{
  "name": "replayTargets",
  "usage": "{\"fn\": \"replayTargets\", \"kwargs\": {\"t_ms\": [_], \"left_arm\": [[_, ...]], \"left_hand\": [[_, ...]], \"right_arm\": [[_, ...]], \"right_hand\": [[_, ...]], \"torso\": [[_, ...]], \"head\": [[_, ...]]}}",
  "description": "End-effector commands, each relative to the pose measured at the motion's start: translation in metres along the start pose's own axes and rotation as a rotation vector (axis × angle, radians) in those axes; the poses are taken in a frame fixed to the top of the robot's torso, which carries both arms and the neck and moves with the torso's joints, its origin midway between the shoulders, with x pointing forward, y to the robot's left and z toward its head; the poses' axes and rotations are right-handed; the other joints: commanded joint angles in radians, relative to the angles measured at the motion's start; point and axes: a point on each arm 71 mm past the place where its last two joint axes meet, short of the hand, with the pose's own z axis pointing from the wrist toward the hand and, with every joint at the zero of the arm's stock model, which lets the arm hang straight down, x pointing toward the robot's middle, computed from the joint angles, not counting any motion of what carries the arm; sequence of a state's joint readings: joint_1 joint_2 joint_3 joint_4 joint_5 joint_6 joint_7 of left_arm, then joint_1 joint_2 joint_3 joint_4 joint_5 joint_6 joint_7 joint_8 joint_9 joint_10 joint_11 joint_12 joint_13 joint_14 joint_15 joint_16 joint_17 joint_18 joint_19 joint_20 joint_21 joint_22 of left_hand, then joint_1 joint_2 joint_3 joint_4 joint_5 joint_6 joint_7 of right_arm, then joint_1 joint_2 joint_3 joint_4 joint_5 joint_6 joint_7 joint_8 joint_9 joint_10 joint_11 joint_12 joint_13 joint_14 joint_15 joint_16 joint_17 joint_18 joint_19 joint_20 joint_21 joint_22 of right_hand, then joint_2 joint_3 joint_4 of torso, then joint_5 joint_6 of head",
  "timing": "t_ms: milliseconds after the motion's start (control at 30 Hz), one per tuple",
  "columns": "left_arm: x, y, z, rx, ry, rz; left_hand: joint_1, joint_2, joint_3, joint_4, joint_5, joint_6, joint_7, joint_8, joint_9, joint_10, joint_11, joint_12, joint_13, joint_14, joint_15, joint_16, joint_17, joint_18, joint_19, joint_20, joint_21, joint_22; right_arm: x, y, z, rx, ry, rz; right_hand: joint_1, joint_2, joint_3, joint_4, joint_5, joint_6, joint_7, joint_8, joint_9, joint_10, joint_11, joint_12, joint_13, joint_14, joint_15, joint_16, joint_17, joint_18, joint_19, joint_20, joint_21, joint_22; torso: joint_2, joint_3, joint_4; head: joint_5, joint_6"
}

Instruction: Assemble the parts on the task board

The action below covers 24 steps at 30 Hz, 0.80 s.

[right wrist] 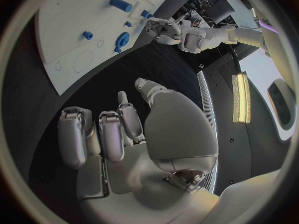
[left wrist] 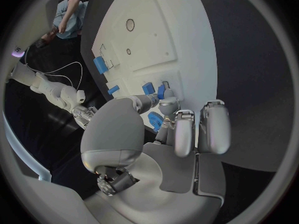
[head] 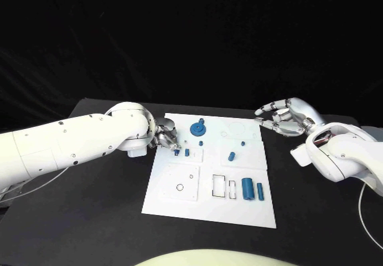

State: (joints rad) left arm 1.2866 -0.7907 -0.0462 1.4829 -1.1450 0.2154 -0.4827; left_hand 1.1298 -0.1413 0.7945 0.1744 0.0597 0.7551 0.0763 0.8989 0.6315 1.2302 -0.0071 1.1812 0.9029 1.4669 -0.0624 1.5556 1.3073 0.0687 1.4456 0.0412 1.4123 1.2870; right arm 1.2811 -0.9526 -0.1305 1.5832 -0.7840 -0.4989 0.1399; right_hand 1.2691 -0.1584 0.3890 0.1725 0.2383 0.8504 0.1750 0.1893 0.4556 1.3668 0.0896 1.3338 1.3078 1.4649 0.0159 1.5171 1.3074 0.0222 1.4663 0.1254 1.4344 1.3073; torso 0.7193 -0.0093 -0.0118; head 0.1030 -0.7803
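Worktop [head: 79, 221] of black carries the white task board [head: 209, 208] at its middle, long side running away from the robot. Blue parts sit scattered over the board: a round disc-like part [head: 198, 130] near its far edge, a small peg [head: 231, 156] standing toward the middle, and two upright-lying cylinders, a thicker cylinder [head: 248, 188] and a thin rod [head: 261, 189] just beside it, near the right side of the near half. Outlined recesses show next to them, and a small ring mark lies on the near left square. The left hand [head: 166, 136] is over the board's far left corner, fingers bent down above the surface; the left wrist view shows its fingertips [left wrist: 167, 104] pinching a small blue part [left wrist: 161, 91] above the board, with another blue piece [left wrist: 147, 88] just beside it and a further one [left wrist: 155, 120] under the fingers. The right hand [head: 284, 117] hangs off the board's far right corner, above the bare worktop and apart from every part; its fingers are curled loosely inward with nothing between them, as the right wrist view [right wrist: 118, 134] confirms. From that wrist the board lies well beyond the fingers.
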Motion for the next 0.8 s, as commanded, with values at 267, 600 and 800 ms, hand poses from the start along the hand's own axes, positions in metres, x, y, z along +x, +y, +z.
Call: {"fn": "replayTargets", "kwargs": {"t_ms": [267, 600, 800], "left_arm": [[0.002, 0.0002, 0.0002, -0.013, 0.021, 0.036], [0.0029, 0.0009, 0.0002, -0.016, 0.029, 0.041], [0.0039, 0.0007, 0.0, -0.015, 0.038, 0.045]], "left_hand": [[-0.001, -0.012, 0.181, -0.17, 0.01, 0.012, -0.009, 0.006, 0.009, 0.015, -0.002, 0.009, 0.007, 0.099, -0.007, 0.004, 0.247, -0.008, 0.007, -0.003, 0.004, 0.002], [-0.002, -0.013, 0.182, -0.17, 0.012, 0.013, -0.009, 0.007, 0.009, 0.015, -0.003, 0.009, 0.006, 0.099, -0.008, 0.004, 0.247, -0.008, 0.007, -0.003, 0.004, 0.003], [-0.002, -0.013, 0.182, -0.17, 0.012, 0.013, -0.009, 0.007, 0.009, 0.015, -0.003, 0.009, 0.006, 0.099, -0.008, 0.004, 0.247, -0.008, 0.007, -0.003, 0.004, 0.003]], "right_arm": [[0.0016, 0.0009, -0.0001, -0.011, 0.016, 0.0], [0.0015, 0.0007, -0.0003, -0.011, 0.016, 0.0], [0.0013, 0.0005, -0.0005, -0.01, 0.016, 0.0]], "right_hand": [[-0.012, 0.0, 0.001, 0.005, 0.006, -0.001, -0.004, 0.006, -0.001, 0.001, -0.005, -0.002, 0.016, 0.067, -0.005, -0.005, 0.094, 0.018, 0.003, -0.008, -0.007, 0.162], [-0.012, 0.0, 0.001, 0.005, 0.006, -0.001, -0.004, 0.006, -0.001, 0.001, -0.005, -0.002, 0.016, 0.067, -0.005, -0.005, 0.094, 0.018, 0.003, -0.008, -0.007, 0.162], [-0.012, 0.0, 0.001, 0.005, 0.006, -0.001, -0.004, 0.006, -0.001, 0.001, -0.005, -0.002, 0.016, 0.067, -0.005, -0.005, 0.094, 0.018, 0.003, -0.008, -0.007, 0.162]], "torso": [[0.0, 0.0001, 0.0001], [0.0, 0.0002, 0.0007], [0.0, 0.0, 0.0002]], "head": [[0.001, 0.0], [0.0, 0.003], [0.0, 0.001]]}}
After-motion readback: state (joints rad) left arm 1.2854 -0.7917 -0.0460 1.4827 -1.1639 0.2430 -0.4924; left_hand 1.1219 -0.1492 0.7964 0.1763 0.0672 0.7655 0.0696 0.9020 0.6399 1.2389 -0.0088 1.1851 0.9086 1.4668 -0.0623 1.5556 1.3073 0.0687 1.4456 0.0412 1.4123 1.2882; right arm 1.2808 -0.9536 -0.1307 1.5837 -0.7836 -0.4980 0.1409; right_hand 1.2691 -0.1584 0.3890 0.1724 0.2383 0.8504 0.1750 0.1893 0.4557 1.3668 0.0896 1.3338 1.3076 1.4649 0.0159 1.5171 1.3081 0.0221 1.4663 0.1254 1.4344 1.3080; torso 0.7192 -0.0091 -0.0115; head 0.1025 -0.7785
